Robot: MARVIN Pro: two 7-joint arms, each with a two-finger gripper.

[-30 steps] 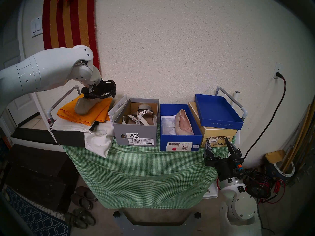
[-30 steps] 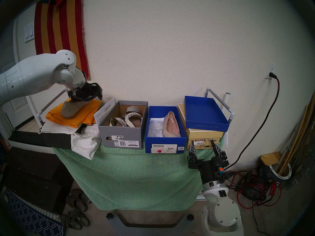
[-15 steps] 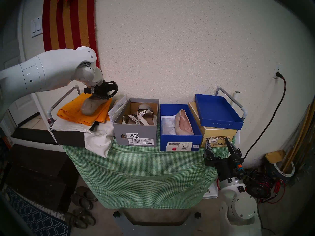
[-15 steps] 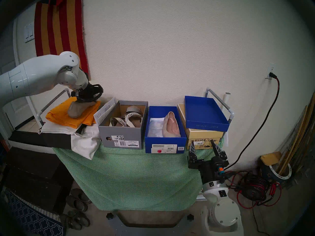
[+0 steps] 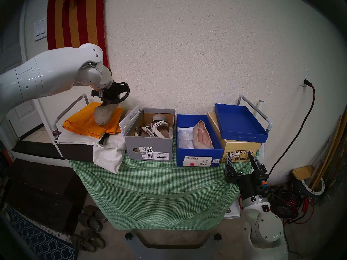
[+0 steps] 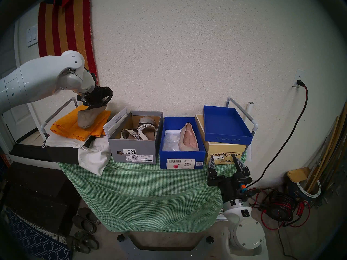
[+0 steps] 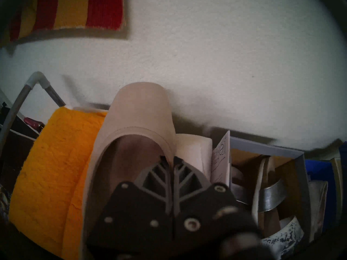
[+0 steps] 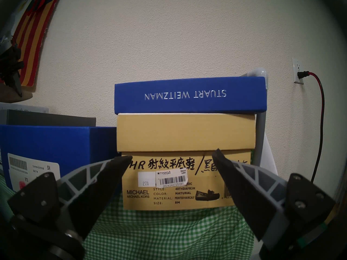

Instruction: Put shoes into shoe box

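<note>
Left gripper [image 7: 170,161]: pinching the rim of one beige ballet flat [image 5: 104,114], fingers pressed nearly together on it.
Held flat: hanging toe-down over the orange cloth [image 5: 82,123]; toe possibly touching it.
Second flat [image 5: 202,135]: lying inside the blue shoe box [image 5: 199,158].
Right gripper [image 8: 170,160]: fingers standing wide apart, holding nothing, facing the tan Michael Kors box [image 8: 185,134].
</note>
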